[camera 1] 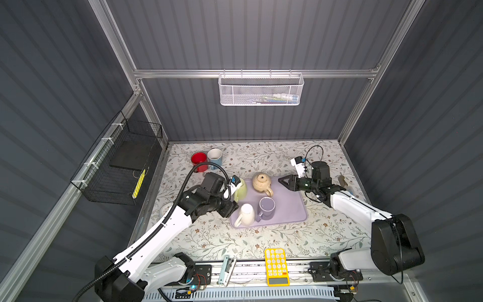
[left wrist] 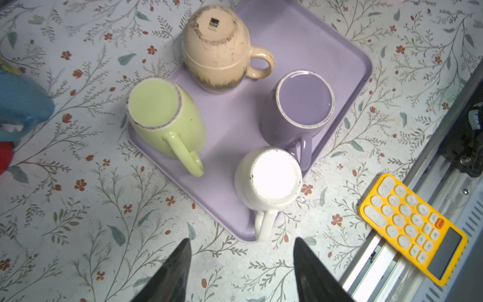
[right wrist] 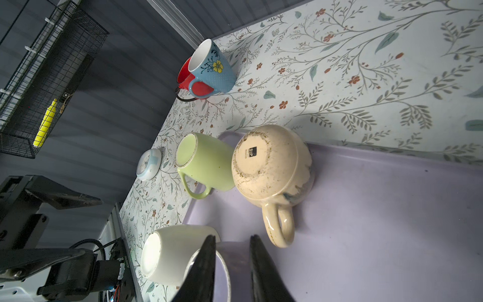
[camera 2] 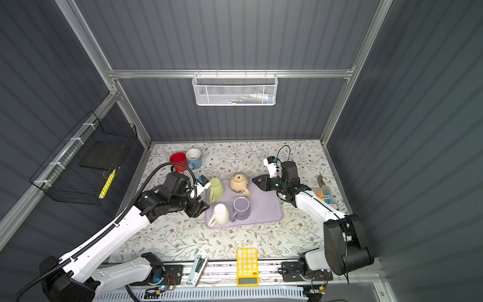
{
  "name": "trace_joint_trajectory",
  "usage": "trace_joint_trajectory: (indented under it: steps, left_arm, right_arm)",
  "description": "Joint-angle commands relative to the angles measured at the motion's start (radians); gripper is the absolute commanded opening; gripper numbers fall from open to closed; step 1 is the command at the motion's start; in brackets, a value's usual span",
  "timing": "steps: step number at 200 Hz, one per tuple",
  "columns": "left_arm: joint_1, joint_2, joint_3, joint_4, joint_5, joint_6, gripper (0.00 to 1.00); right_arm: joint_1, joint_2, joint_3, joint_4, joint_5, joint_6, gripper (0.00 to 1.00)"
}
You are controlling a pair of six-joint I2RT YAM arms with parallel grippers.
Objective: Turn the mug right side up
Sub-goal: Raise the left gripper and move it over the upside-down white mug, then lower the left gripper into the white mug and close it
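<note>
The table cover point(camera 1: 261, 240) is printed white with grey-green leafy sprigs and small rust-red flowers. A plain lavender tray point(camera 1: 290, 209) is seen at its middle. On it, a pale green mug point(camera 2: 217, 189) is found far left, a beige mug point(camera 1: 262, 183) flecked with brown far right, a cream-white mug point(camera 1: 247, 214) near left and a deeper purple mug point(camera 1: 266, 208) near right. A red mug point(camera 1: 198, 159) and a dotted blue mug point(right wrist: 217, 70), painted with a yellow flower and white inside, are seen far left. A yellow calculator point(camera 1: 276, 266) with pale grey keys and one orange key point(left wrist: 440, 222) is seen at the near edge.

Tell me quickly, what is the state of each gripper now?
Left gripper: open, holding nothing.
Right gripper: only slightly open, holding nothing.
</note>
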Motion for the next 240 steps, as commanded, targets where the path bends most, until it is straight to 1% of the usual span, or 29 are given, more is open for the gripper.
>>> trace_joint_trajectory:
  steps: [1, 25, 32, 47, 68, 92, 121, 152, 201, 240]
  left_arm:
    - [-0.022, 0.025, -0.035, -0.021, -0.004, 0.044, 0.63]
    - [-0.045, 0.049, -0.045, -0.008, -0.04, 0.051, 0.62]
    - [-0.05, 0.059, -0.046, -0.001, -0.061, 0.046, 0.61]
    - [-0.06, 0.072, -0.05, 0.025, -0.068, 0.027, 0.6]
    - [-0.104, 0.087, -0.059, 0.065, -0.087, 0.006, 0.6]
    - [-0.14, 0.157, -0.038, 0.045, -0.115, 0.027, 0.6]
    - [-0.175, 0.239, -0.012, 0.023, -0.125, 0.039, 0.58]
    - [-0.178, 0.281, -0.012, 0.042, -0.105, 0.037, 0.57]
    - [-0.199, 0.314, -0.034, 0.118, -0.079, -0.044, 0.54]
    - [-0.222, 0.339, -0.052, 0.199, -0.091, -0.107, 0.53]
  right_arm:
    - [0.004, 0.018, 0.016, -0.018, 0.014, -0.02, 0.26]
    - [0.003, 0.032, 0.017, -0.012, 0.02, -0.016, 0.26]
    - [0.003, 0.037, 0.018, -0.01, 0.021, -0.016, 0.25]
    - [0.003, 0.048, 0.024, -0.011, 0.024, -0.017, 0.26]
    - [0.003, 0.057, 0.033, -0.017, 0.029, -0.027, 0.26]
    - [0.0, 0.083, 0.054, -0.033, 0.027, -0.044, 0.26]
    - [-0.004, 0.097, 0.073, -0.044, 0.026, -0.06, 0.25]
    - [-0.012, 0.107, 0.074, -0.04, 0.021, -0.063, 0.26]
    - [-0.023, 0.108, 0.066, -0.036, 0.019, -0.065, 0.26]
    - [-0.027, 0.107, 0.07, -0.036, 0.018, -0.065, 0.25]
